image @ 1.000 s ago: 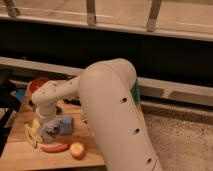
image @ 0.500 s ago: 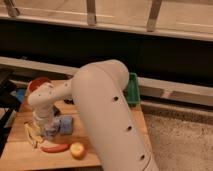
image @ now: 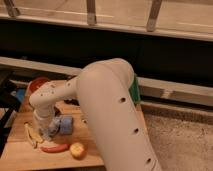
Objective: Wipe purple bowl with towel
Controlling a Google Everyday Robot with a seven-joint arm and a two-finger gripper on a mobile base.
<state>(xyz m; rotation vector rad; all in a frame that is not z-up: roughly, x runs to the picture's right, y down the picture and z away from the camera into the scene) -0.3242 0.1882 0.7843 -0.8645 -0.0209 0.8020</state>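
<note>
Grey-blue towel touches your gripper, pressed together low over the table, so a shallow pinch may drop it.

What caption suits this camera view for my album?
The robot's pincer, shut, down beside the towel on a wooden table.

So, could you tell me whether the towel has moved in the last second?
No; the towel stays beside the claw, up-left of the apple.
</note>
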